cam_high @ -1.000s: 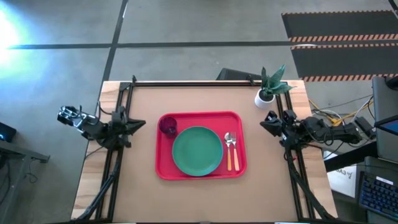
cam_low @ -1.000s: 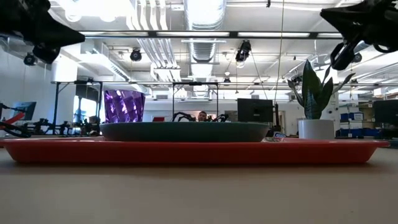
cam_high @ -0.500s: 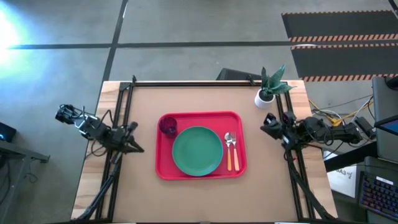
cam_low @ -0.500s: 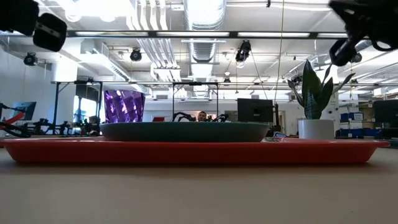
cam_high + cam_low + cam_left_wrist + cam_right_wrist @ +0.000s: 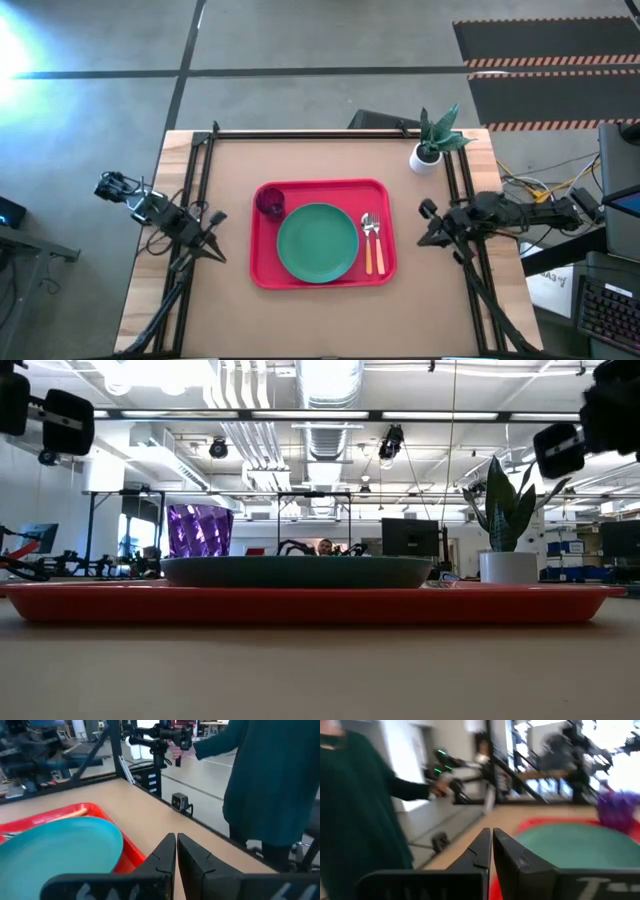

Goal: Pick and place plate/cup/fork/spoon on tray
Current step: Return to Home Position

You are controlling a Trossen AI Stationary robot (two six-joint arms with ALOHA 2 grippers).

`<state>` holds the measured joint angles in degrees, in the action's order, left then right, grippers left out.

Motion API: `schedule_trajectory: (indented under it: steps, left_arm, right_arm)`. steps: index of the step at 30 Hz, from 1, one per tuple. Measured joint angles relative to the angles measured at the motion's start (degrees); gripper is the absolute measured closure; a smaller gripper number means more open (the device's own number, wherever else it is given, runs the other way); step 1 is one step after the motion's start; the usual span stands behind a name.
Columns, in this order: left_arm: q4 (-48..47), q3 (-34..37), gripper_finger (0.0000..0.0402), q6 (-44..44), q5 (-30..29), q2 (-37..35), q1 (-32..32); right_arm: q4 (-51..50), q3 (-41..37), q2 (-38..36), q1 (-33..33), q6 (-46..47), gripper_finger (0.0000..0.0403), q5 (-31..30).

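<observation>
The red tray (image 5: 262,272) lies at the table's middle. On it rest the teal plate (image 5: 317,242), the purple cup (image 5: 270,203) at its far left corner, and the fork (image 5: 366,232) and spoon (image 5: 376,240) side by side right of the plate. My left gripper (image 5: 216,252) hangs shut and empty at the table's left edge; its wrist view (image 5: 176,840) shows the fingertips together. My right gripper (image 5: 424,236) hangs shut and empty near the right edge; it also shows in its wrist view (image 5: 491,834).
A small white pot with a green plant (image 5: 428,150) stands at the far right corner. Black frame rails (image 5: 190,190) run along the table's left, right and far edges. A person in a dark green top (image 5: 270,780) stands beyond the table's near edge.
My left gripper has swung back from the tray toward the table's left and near edges, turning to point at the near side. My right gripper has likewise turned away from the tray and moved toward the near edge. The tableware has stayed put.
</observation>
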<state>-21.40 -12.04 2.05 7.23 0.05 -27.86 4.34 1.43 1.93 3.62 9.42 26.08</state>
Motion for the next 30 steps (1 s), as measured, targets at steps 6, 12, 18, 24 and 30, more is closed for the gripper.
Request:
schedule_trajectory:
  steps: [6, 12, 18, 24, 30]
  left_arm:
    - [6.1, 3.7, 0.0402, 0.5, 1.5, 0.2, 0.0]
    - [8.9, 7.1, 0.0402, 2.0, 1.5, 0.0, 0.0]
    - [9.0, 7.1, 0.0402, 6.3, 1.4, 0.0, 0.0]
    - [9.3, 7.3, 0.0402, 5.8, 1.4, 0.0, 0.0]
    - [9.5, 7.4, 0.0402, 5.8, 1.1, 0.4, 0.0]
  right_arm:
    - [-2.8, 0.1, 0.0, 0.0, -0.5, 0.0394, -3.6]
    - [-3.0, 0.1, 0.0, 0.0, -1.5, 0.0394, -3.7]
    - [-3.2, 0.1, 0.2, 0.0, -1.5, 0.0394, -4.6]
    - [-3.8, 0.1, 1.5, 0.0, 0.8, 0.0394, -10.6]
    - [-3.9, 0.0, 2.6, 0.0, 4.1, 0.0394, -12.6]
